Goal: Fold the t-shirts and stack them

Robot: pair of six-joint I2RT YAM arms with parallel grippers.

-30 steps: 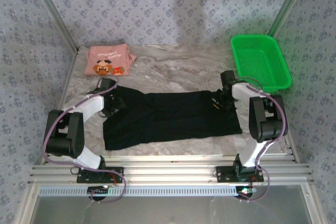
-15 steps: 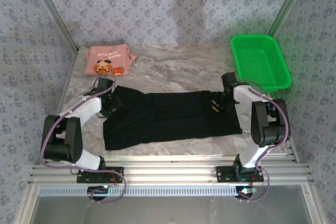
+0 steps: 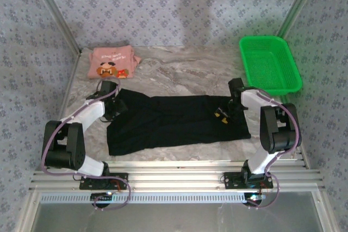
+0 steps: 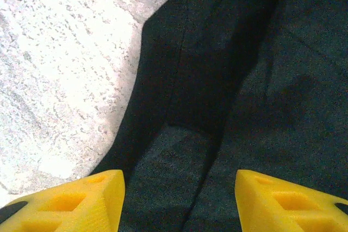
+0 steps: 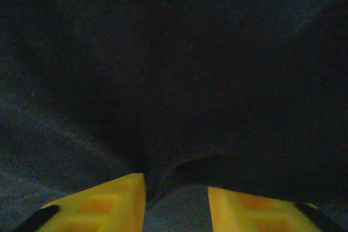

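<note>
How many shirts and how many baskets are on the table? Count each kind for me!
T-shirts: 2, the black t-shirt and the pink t-shirt
Baskets: 1, the green basket
Total: 3

The marble-patterned table (image 3: 179, 71) carries three items. A black t-shirt (image 3: 174, 120) lies spread across its middle, its long side running left to right. A salmon-pink t-shirt (image 3: 111, 62) with a cartoon face print lies folded at the far left corner. A green plastic basket (image 3: 270, 63) sits at the far right corner, apart from both shirts.
</note>
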